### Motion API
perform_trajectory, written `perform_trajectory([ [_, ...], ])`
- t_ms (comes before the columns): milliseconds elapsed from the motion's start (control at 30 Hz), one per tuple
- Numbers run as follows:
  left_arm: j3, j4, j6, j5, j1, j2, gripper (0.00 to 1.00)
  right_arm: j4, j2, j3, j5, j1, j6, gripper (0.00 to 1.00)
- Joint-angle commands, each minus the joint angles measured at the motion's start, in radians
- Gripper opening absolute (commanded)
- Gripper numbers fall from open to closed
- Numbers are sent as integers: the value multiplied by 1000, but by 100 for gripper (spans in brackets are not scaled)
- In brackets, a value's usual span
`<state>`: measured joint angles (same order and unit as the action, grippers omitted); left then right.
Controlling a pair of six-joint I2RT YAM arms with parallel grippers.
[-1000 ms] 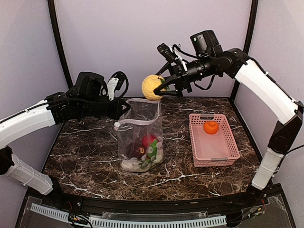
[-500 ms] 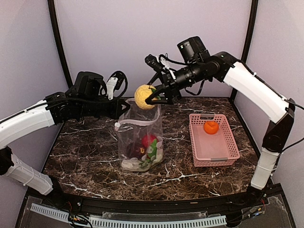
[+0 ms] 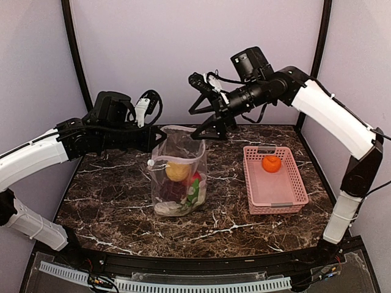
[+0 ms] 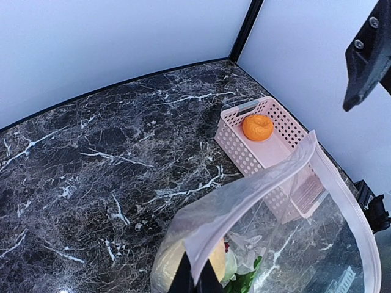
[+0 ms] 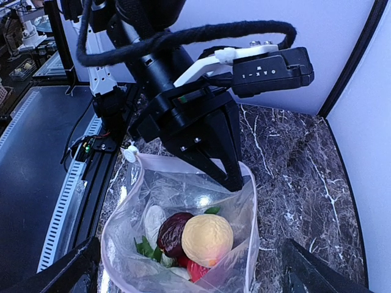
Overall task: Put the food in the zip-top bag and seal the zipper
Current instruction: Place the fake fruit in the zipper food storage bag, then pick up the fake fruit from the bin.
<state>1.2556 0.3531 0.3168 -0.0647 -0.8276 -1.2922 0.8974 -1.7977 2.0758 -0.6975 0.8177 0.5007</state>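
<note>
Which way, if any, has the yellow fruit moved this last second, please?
Yes: the yellow fruit dropped from above the zip-top bag to inside it, leaving the right gripper.

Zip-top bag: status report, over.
Left pincer shut on zip-top bag rim; right pincer open above. Yellow fruit inside, orange in pink basket. Zipper open.

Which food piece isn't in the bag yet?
The orange: it sits alone in the pink basket, right of the bag. The yellow, maroon and other pieces all lie inside the bag.
</note>
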Motion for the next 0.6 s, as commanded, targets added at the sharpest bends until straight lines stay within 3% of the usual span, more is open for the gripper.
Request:
perform_trajectory([
  [0, -15, -6, 0, 3, 4, 23, 1, 20, 96, -58, 36, 10, 68, 99],
  [333, -1, -6, -16, 4, 4, 6, 1, -4, 249, -298, 305, 1, 163, 99],
  [567, 15, -12, -30, 6, 5, -14, 1, -27, 363, -482, 355, -90, 167, 99],
])
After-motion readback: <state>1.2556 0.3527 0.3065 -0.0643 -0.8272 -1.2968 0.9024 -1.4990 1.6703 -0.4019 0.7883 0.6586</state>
